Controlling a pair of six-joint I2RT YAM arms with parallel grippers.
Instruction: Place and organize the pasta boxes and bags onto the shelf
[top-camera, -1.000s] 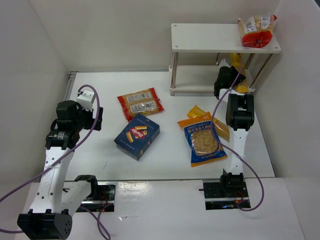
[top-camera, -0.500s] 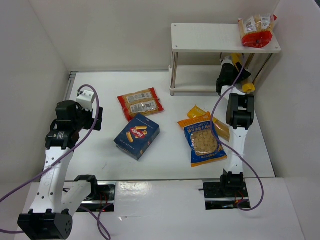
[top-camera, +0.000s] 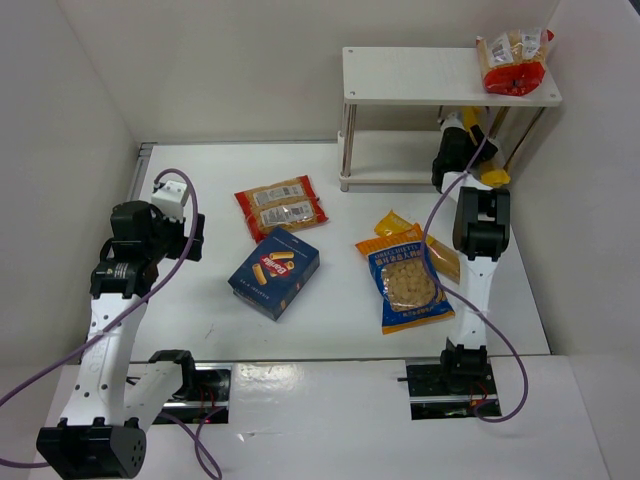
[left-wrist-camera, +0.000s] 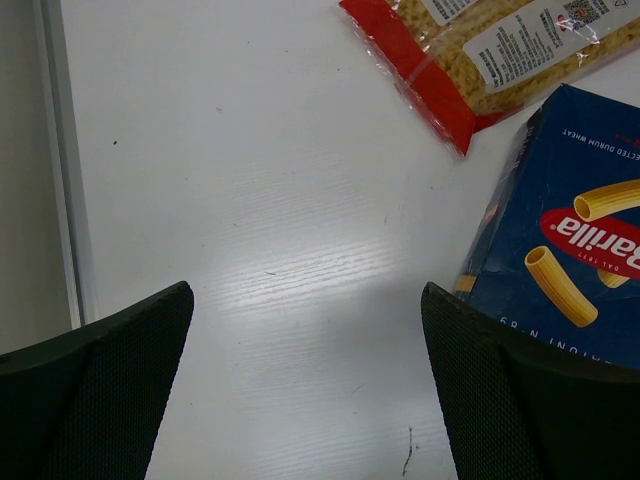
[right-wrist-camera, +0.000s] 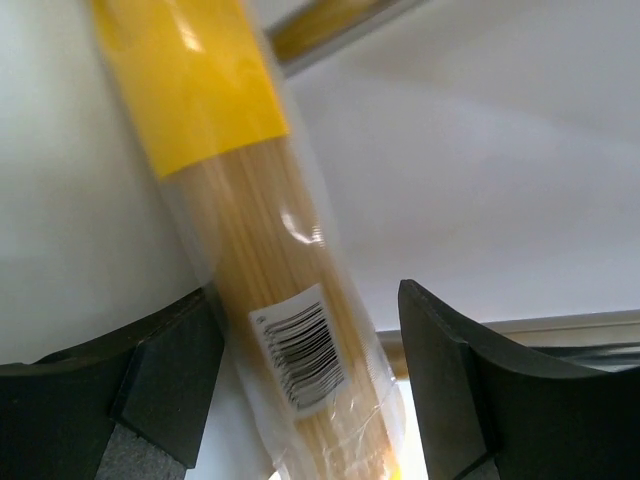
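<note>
My right gripper (top-camera: 456, 142) reaches under the top board of the white shelf (top-camera: 420, 76). It is open around a long yellow bag of spaghetti (right-wrist-camera: 270, 250), which leans near the left finger (right-wrist-camera: 170, 370) with a gap to the right one. The bag's yellow end (top-camera: 495, 177) pokes out at the shelf's right side. A red-edged bag (top-camera: 514, 62) lies on the top board. On the table lie another red-edged bag (top-camera: 281, 207), the dark blue box (top-camera: 274, 271) and a blue-and-orange bag (top-camera: 406, 285) on a yellow-orange bag (top-camera: 395, 222). My left gripper (left-wrist-camera: 305, 390) hovers open, left of the box (left-wrist-camera: 570, 250).
White walls close in the table on the left, back and right. A metal rail (left-wrist-camera: 62, 160) runs along the table's left edge. The shelf's thin legs (top-camera: 346, 150) stand beside the right arm. The right arm's cable (top-camera: 432, 225) hangs over the bags on the table.
My right gripper has gone from shut on the spaghetti bag to open. The bag's lower end has slid out to the right. The left arm has stayed still.
</note>
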